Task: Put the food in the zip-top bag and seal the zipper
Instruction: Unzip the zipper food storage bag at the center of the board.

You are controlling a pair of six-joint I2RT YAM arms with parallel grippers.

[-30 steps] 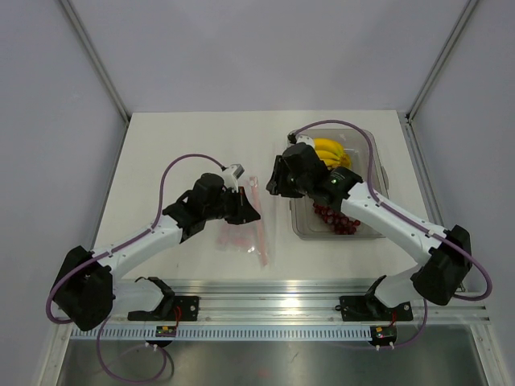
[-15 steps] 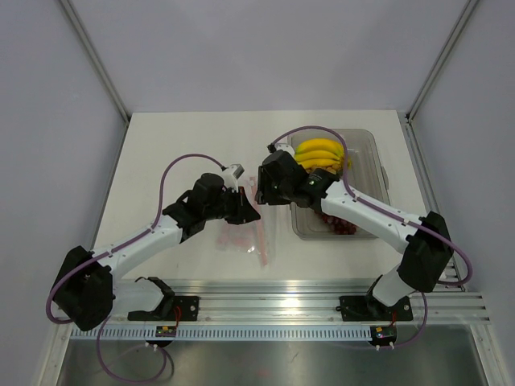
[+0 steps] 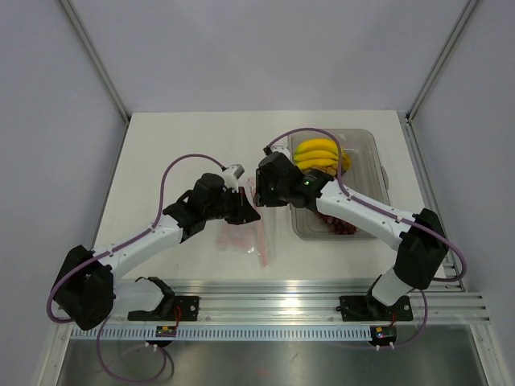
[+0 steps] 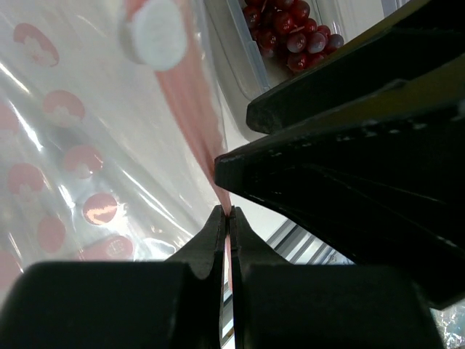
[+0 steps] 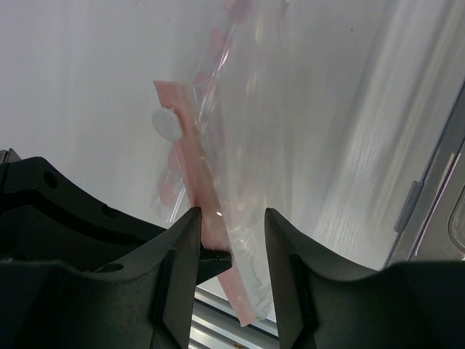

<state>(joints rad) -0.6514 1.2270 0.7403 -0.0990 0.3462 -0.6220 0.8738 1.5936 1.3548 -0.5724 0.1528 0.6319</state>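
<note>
The zip-top bag [image 3: 233, 239], clear with pink-red dots, is held up over the table between the arms. My left gripper [image 3: 249, 213] is shut on its pink zipper [image 3: 262, 245]; the strip runs up from between the closed jaws [image 4: 227, 212] towards a white slider [image 4: 156, 33]. My right gripper [image 3: 259, 193] stands open just beside the left one, its jaws [image 5: 231, 218] straddling the zipper [image 5: 207, 211] and the bag's edge without pinching them. Yellow bananas [image 3: 318, 153] and dark red grapes [image 3: 338, 223] lie in the clear tray [image 3: 366, 135].
The rigid tray sits right of the bag, its wall [image 4: 236, 58] close to the zipper and the grapes [image 4: 287, 25] just behind it. The right arm's body crosses over the tray. An aluminium rail [image 3: 273, 310] runs along the near table edge.
My right gripper has moved a little left and down, closer to the bag's zipper. The left gripper has held still, shut on the zipper.
</note>
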